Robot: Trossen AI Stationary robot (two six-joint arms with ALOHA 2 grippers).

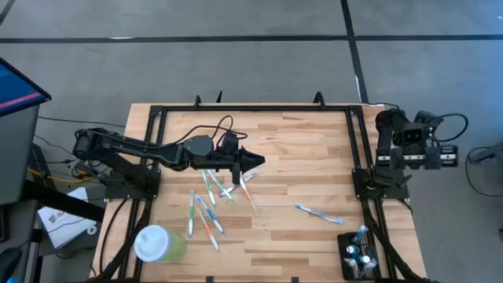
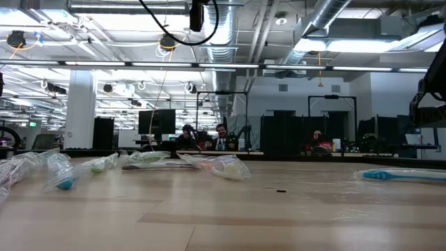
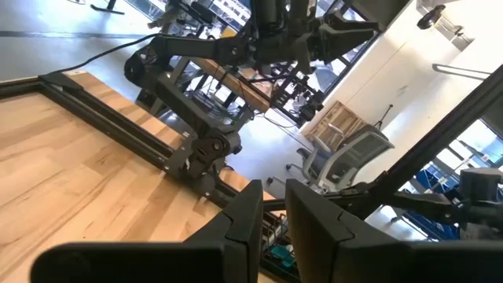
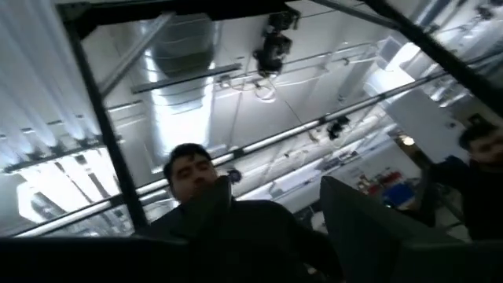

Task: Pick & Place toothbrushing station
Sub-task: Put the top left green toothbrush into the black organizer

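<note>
Presently, the left pincer (image 1: pixel 255 162) sits over the middle of the table (image 1: pixel 314 149) in the high view, its arm reaching in from the left of the frame. In the left wrist view its two dark fingers (image 3: pixel 244 224) stand nearly together with only a thin gap, and nothing lies between them; it grips nothing. It is above the upper end of the scattered toothbrushes (image 1: pixel 208 200), which lie in clear wrappers left of centre, but contact with them cannot be confirmed.

The right pincer (image 4: pixel 271 206) is folded back at the right edge of the table, upper right of the high view, aimed upward toward the ceiling. Its fingers stand apart and hold nothing. A person's head and shoulders show beyond them in the right wrist view.

The toothbrushing station (image 1: pixel 357 253) stands at the lower right corner of the table, beside the dark frame rail, well apart from both pincers. It is a small black box with its long axis running roughly up and down the frame, top face toward the overhead camera. Small bluish and white items stick out of its top; what they are cannot be told.

A pale green cup with a white lid (image 1: pixel 157 244) stands at the lower left. One more wrapped blue toothbrush (image 1: pixel 318 212) lies alone, right of centre.
</note>
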